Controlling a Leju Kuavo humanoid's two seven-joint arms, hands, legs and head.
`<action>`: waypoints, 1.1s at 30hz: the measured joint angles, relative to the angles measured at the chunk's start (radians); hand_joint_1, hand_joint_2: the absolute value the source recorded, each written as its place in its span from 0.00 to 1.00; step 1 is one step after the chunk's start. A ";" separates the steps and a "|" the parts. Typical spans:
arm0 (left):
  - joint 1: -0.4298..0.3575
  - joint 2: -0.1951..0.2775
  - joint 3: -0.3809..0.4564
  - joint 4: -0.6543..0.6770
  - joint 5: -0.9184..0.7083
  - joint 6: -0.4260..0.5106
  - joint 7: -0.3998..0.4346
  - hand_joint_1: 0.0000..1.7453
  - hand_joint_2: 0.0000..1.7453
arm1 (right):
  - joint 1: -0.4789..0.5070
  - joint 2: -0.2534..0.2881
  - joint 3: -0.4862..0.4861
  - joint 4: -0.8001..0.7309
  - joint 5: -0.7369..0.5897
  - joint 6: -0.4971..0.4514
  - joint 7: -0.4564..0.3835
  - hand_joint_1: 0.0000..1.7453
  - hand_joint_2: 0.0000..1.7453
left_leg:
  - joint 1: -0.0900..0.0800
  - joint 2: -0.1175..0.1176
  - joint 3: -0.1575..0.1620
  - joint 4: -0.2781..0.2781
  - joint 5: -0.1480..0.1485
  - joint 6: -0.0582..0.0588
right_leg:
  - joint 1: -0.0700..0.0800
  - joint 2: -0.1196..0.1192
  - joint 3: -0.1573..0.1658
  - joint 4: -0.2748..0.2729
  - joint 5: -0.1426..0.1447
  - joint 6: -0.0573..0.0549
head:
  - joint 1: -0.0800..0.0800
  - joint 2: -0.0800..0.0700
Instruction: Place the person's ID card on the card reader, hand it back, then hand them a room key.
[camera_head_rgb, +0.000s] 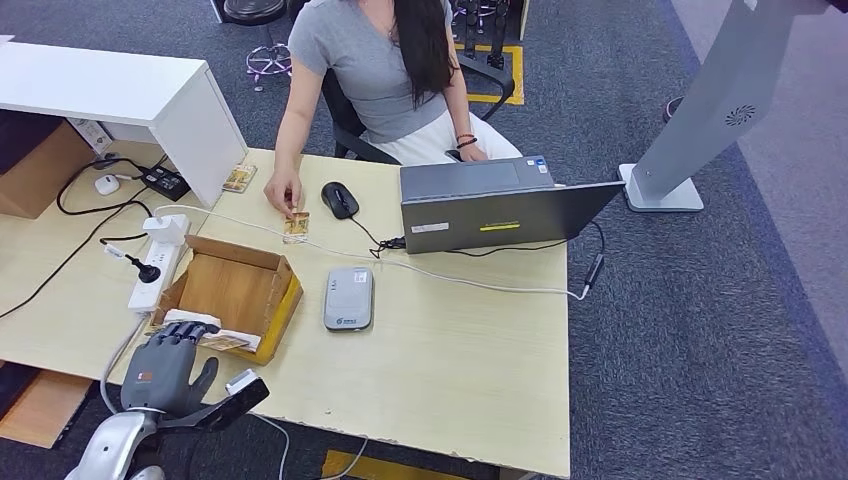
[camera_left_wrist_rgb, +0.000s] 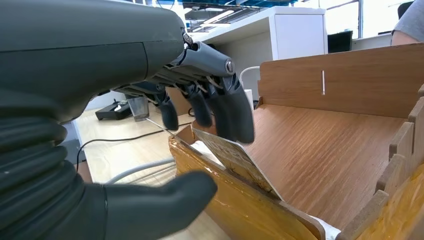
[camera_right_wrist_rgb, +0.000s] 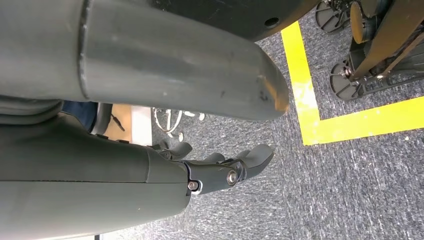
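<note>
My left hand (camera_head_rgb: 170, 362) is at the near rim of the wooden box (camera_head_rgb: 238, 285). In the left wrist view its fingers (camera_left_wrist_rgb: 227, 112) rest on top of a patterned card (camera_left_wrist_rgb: 235, 160) that leans on the box's taped front wall (camera_left_wrist_rgb: 235, 210). The thumb (camera_left_wrist_rgb: 160, 202) stays outside the wall, apart from the card. This card (camera_head_rgb: 224, 342) lies on the box's front edge. The grey card reader (camera_head_rgb: 349, 298) lies flat mid-table. The person's hand (camera_head_rgb: 284, 193) touches another patterned card (camera_head_rgb: 296, 227) on the table. My right hand (camera_right_wrist_rgb: 220, 172) hangs over the carpet, holding nothing.
A laptop (camera_head_rgb: 490, 205) and a mouse (camera_head_rgb: 340, 199) sit beyond the reader, with a white cable (camera_head_rgb: 450, 277) running between. A power strip (camera_head_rgb: 152, 270) and cords lie left of the box. A third card (camera_head_rgb: 238, 178) lies by the white shelf (camera_head_rgb: 190, 110).
</note>
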 joint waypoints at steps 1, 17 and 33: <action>0.000 0.000 0.000 0.000 0.000 0.000 0.000 1.00 1.00 | 0.000 0.000 0.000 0.000 0.000 0.000 0.000 0.00 0.00 | 0.000 0.000 0.000 0.000 0.000 0.000 | 0.000 0.000 0.000 0.000 0.000 0.000 | 0.000 0.000; -0.010 0.009 0.000 0.002 0.040 -0.007 -0.026 1.00 1.00 | -0.001 0.000 -0.021 0.000 0.011 0.004 -0.006 0.00 0.00 | 0.000 0.000 0.000 0.000 0.000 0.000 | 0.000 0.000 0.000 0.000 0.000 0.000 | 0.000 0.000; -0.083 0.024 0.000 0.002 0.054 0.030 -0.063 1.00 1.00 | -0.006 0.000 -0.032 0.000 0.032 0.010 -0.020 0.00 0.00 | 0.000 0.000 0.001 0.000 0.001 0.000 | 0.000 0.000 0.000 0.000 0.000 0.000 | 0.000 0.000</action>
